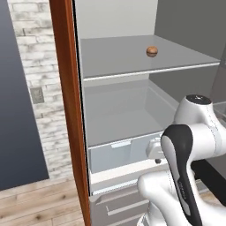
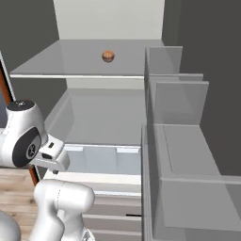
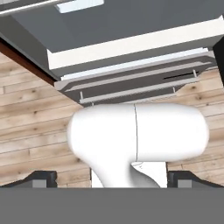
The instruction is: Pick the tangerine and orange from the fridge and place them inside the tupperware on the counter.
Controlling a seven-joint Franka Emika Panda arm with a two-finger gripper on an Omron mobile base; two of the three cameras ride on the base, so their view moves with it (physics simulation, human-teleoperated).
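Already at the open fridge [image 1: 132,106], the arm is folded low in front of it, and the claw [image 3: 112,179] points down at the wooden floor [image 3: 30,127], past the grey bottom drawers [image 3: 131,83]. Its two dark finger tips stand at the far left and far right of the hand view's lower edge, so the jaws are spread wide with nothing between them.

Just beyond the arm sits the translucent crisper drawer [image 1: 119,154], and above it a bare compartment. Farther up and back, on the flat grey shelf [image 1: 114,57], rests one small round orange-brown fruit [image 1: 152,51], at about twelve o'clock from the wrist in the left base view and toward one in the right base view [image 2: 108,56]. Whether it is the tangerine or the orange I cannot tell.

The coming move likely turns on this: the fruit lies well above and behind the claw, which faces the opposite way. The hand must probably swing up to level and reach deep over the shelf edge. Being round, the fruit offers no long axis to favour.
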